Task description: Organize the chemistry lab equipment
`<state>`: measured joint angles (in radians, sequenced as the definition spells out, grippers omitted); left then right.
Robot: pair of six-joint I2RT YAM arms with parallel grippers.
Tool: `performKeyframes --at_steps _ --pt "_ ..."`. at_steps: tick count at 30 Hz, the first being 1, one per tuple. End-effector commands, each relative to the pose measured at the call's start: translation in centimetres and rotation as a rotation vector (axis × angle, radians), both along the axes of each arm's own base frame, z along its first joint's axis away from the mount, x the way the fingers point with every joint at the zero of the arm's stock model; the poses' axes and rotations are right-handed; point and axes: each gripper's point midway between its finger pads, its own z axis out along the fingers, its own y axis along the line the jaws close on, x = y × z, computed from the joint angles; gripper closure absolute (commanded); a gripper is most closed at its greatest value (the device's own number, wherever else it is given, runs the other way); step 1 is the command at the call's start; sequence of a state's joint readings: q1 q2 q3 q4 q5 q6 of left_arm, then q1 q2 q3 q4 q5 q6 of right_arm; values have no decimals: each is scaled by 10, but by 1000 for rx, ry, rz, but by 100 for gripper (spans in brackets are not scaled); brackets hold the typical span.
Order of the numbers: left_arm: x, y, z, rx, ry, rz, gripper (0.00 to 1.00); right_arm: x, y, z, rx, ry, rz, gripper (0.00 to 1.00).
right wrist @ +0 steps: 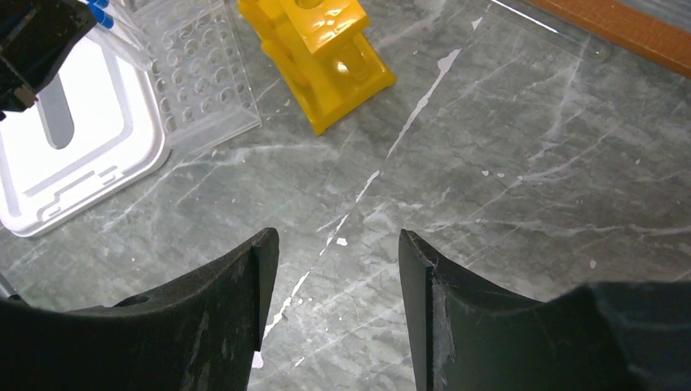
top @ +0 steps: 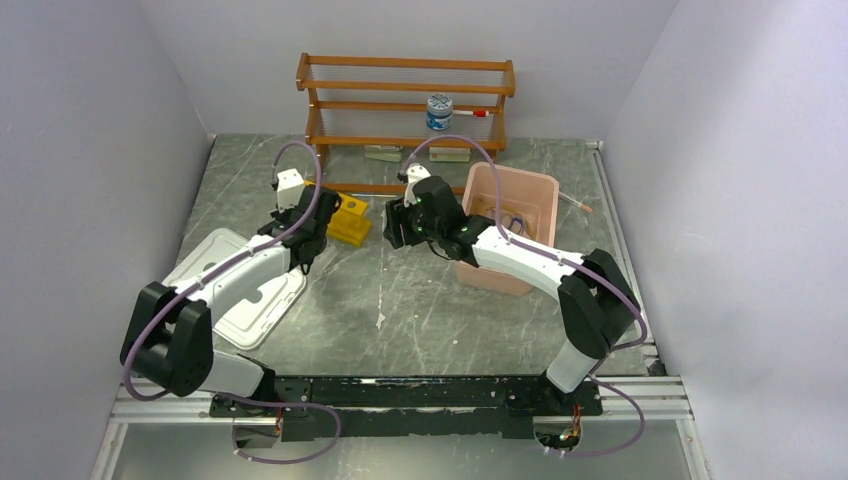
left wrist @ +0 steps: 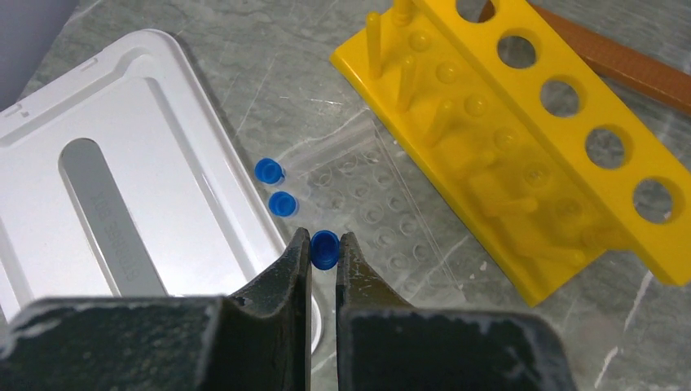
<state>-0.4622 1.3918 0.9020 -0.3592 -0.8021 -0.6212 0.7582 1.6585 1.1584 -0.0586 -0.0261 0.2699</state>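
My left gripper (left wrist: 324,254) clenched on a blue-capped tube (left wrist: 325,246); yellow test-tube rack (left wrist: 521,155) just to its far right, holes running diagonally; right gripper (right wrist: 334,277) released, empty

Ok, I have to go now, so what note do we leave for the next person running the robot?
Left gripper: shut on a blue-capped tube.
Right gripper: open, holding nothing, over the table.
Things: two more blue-capped tubes sit beside the white lid. The yellow rack is close by, and the holes in view are empty.
Done: one tube gripped.
Left: the tubes probably go into the yellow rack; none is in it yet.
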Motion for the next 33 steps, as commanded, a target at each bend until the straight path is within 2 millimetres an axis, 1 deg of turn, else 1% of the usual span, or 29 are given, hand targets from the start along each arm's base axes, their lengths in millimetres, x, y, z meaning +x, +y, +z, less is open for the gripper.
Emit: performKeyframes --at_steps 1,8,15,25,33 --pt "11 9 -3 -6 -21 20 95 8 3 4 10 -1 -16 41" --pt "11 15 -13 -39 0 30 95 11 5 0 10 11 -22 41" --pt "9 20 -28 -74 35 30 95 13 5 -6 7 17 -35 41" --pt "6 23 -39 -109 51 37 95 10 4 -14 6 35 -38 41" --pt "2 24 -55 -149 66 48 95 8 2 -17 4 39 -37 41"
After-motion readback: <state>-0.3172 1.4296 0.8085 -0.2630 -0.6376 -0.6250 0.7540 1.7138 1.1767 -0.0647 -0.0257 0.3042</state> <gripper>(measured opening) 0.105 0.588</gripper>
